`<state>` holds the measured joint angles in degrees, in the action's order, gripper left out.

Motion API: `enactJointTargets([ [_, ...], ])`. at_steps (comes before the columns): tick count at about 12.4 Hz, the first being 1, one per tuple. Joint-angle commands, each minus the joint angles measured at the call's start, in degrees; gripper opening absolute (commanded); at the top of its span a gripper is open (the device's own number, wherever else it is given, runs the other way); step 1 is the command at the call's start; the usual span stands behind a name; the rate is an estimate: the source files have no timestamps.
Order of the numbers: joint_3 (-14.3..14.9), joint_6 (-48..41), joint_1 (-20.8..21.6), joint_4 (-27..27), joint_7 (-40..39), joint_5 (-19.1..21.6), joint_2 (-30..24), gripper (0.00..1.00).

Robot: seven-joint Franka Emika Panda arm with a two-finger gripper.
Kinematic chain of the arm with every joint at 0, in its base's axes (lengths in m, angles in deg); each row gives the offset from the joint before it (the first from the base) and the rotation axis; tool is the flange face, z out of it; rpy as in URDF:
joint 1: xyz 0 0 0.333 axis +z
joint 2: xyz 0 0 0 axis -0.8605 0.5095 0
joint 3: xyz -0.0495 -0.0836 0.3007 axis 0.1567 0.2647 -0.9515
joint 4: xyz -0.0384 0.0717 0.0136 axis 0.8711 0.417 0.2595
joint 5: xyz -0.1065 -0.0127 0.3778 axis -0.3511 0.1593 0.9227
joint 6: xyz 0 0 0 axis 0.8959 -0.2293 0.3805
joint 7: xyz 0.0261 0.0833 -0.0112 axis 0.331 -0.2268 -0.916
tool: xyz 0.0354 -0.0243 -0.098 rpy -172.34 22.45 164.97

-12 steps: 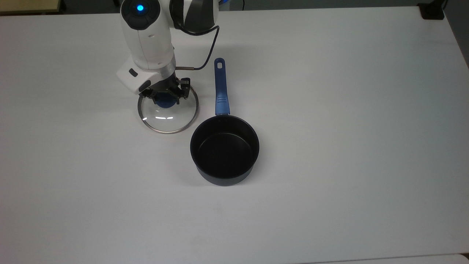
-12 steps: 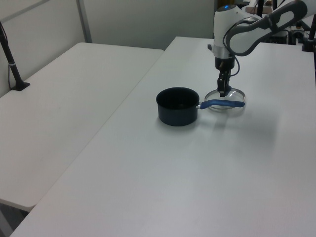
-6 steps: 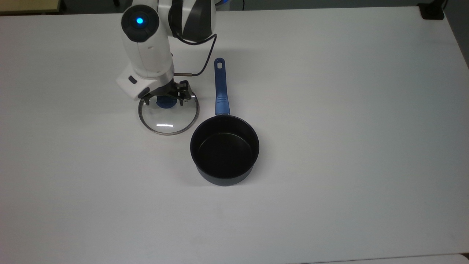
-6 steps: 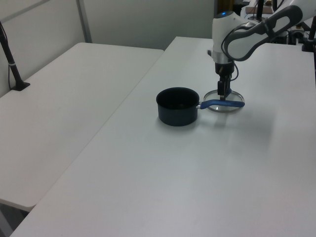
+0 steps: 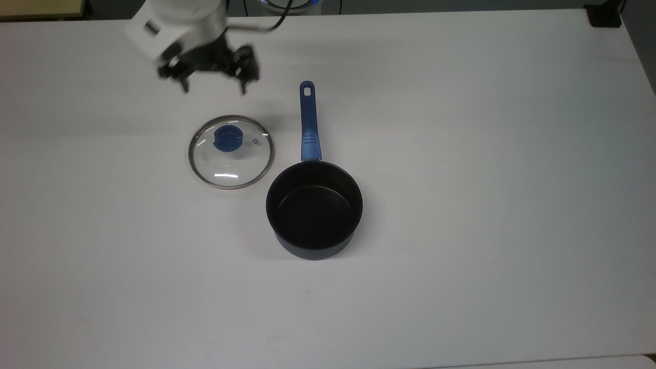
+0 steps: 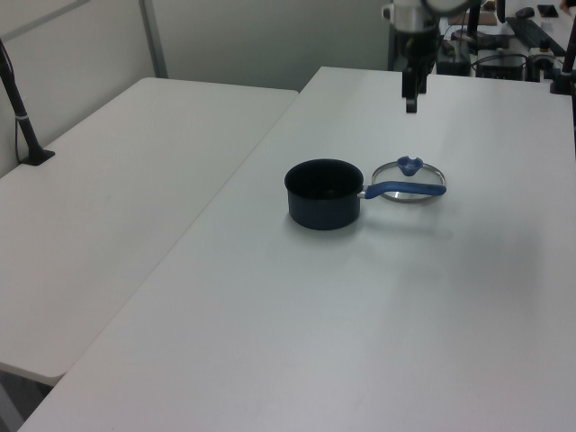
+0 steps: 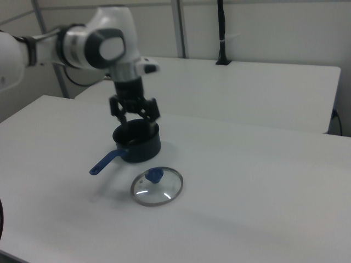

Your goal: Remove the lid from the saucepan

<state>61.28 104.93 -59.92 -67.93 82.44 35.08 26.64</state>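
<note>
Lying flat on the counter (image 5: 461, 128), the lid (image 5: 231, 151) is already off the saucepan (image 5: 313, 210). Its blue knob (image 5: 228, 138) points up. The lid is seen below the jaws in the top view, well apart from them, and nothing is touching it. The saucepan is seen beyond the lid from the jaws, lower and to the top view's right. It is uncovered and its black inside can be seen, with nothing in it. Its long blue handle (image 5: 309, 123) points back toward the side where the jaws are, and the lid is just beside that handle without touching it. The lid's rim is close to the pan's rim, but a thin gap can be seen between them in the top view.

The gripper (image 5: 212, 77) is held up in the air above the counter, with its jaws spread apart and nothing between them. In the right view the gripper (image 7: 134, 109) is seen above the pan's far side.

The job looks done: the lid was to be taken off, and it is off and let go. It is judged that nothing more is left but for the arm to be moved away.

Lots of bare counter is seen on every side. The counter's edges are far from both things, so nothing is likely to be knocked off. In the top view the lid is nearer the jaws than the handle is.
</note>
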Motion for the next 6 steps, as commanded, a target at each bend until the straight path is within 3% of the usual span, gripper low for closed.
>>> enactJointTargets([
  [1, 0.28, -4.28, 7.30, 1.61, 7.78, -0.79, -4.49, 1.00],
  [3, 0.54, -6.98, 10.30, 1.70, 13.57, -0.88, -6.61, 1.00],
  [6, 0.28, -9.54, 10.48, 1.88, 14.31, -0.88, -8.63, 1.00],
])
